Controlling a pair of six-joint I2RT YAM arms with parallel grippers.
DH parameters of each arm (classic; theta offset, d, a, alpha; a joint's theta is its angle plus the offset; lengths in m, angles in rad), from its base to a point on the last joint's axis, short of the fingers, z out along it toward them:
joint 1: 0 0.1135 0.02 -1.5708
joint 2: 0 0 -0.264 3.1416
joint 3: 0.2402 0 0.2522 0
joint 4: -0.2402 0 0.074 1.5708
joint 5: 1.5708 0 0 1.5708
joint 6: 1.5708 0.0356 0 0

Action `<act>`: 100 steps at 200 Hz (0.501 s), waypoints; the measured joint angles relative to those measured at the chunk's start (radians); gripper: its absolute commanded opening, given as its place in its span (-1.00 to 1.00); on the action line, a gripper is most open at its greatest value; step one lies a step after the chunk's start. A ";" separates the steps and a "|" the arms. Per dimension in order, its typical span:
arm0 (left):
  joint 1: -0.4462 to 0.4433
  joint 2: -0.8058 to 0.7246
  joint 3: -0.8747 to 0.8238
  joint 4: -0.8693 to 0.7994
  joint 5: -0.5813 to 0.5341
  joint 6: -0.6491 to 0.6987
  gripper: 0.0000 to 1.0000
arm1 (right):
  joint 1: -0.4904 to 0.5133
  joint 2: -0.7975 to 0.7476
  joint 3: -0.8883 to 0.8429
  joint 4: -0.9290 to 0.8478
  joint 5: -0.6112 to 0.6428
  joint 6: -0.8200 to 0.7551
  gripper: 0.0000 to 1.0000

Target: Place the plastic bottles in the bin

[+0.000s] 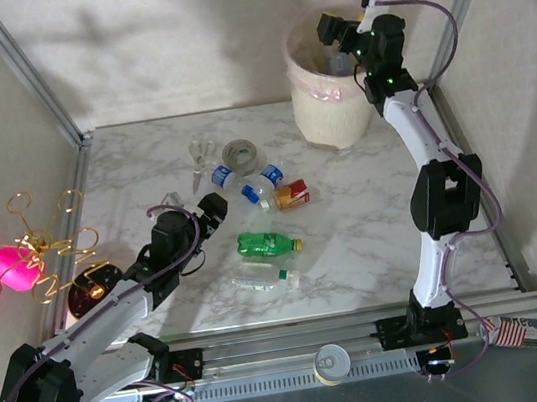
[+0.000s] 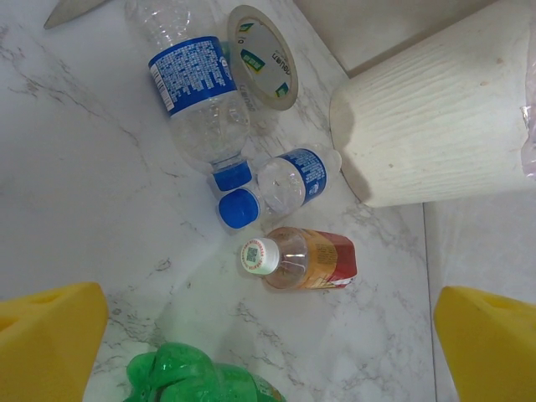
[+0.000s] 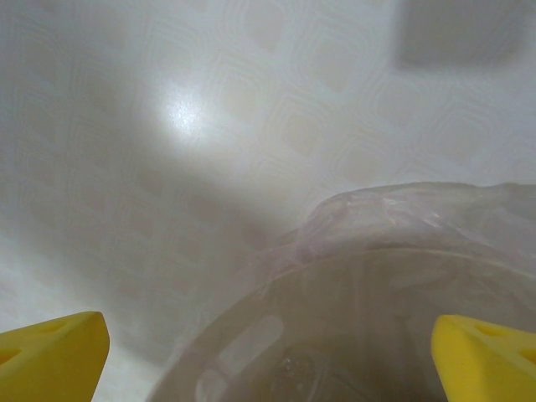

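Right pincer (image 1: 338, 41) hangs over the mouth of the cream bin (image 1: 322, 117), its yellow fingers (image 3: 50, 352) spread wide with nothing between them, a pose that suits dropping into the pinkish liner (image 3: 377, 226) directly below. Left pincer (image 1: 213, 209), also wide and empty, hovers low over the marble bench (image 1: 354, 229), seemingly lined up to choose a target: an orange-red labelled bottle (image 2: 306, 260) just ahead, a small blue-capped bottle (image 2: 285, 177) and a larger blue-labelled bottle (image 2: 197, 84) caps together beyond, a green bottle (image 2: 193, 377) right beneath. All four lie on their sides, not yet binned.
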 measured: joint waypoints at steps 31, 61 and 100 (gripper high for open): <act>0.000 0.000 0.000 0.000 0.000 -0.003 0.99 | 0.056 -0.135 -0.121 -0.010 0.077 -0.100 0.98; -0.007 0.004 0.013 -0.027 0.001 -0.003 0.99 | 0.166 -0.326 -0.330 0.011 0.148 -0.177 0.98; -0.063 -0.016 0.055 -0.142 -0.007 -0.003 0.99 | 0.313 -0.563 -0.675 0.020 0.241 -0.199 0.98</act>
